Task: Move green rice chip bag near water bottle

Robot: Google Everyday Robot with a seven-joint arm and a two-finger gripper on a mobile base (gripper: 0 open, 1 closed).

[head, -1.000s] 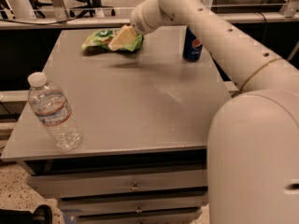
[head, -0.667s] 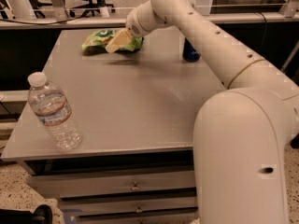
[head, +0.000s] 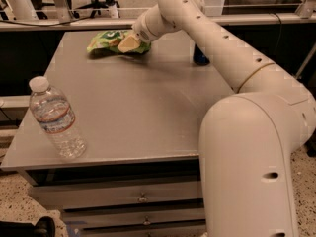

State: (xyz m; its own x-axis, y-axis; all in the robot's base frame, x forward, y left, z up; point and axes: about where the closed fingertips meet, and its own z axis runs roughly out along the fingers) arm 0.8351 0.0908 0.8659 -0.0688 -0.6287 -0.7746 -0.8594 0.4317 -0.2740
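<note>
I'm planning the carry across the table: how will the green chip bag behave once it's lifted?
The green rice chip bag looks crinkled and flattish, so it will probably flop rather than hold shape. It likely weighs little, so it may slide on the smooth table if nudged. The gripper is at one end, so the free end could sag.

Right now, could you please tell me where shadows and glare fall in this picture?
Camera view: the hand rests at the green rice chip bag on the far side of the table, a dark shadow under the bag; a faint sheen crosses the table; small glints mark the water bottle.
</note>
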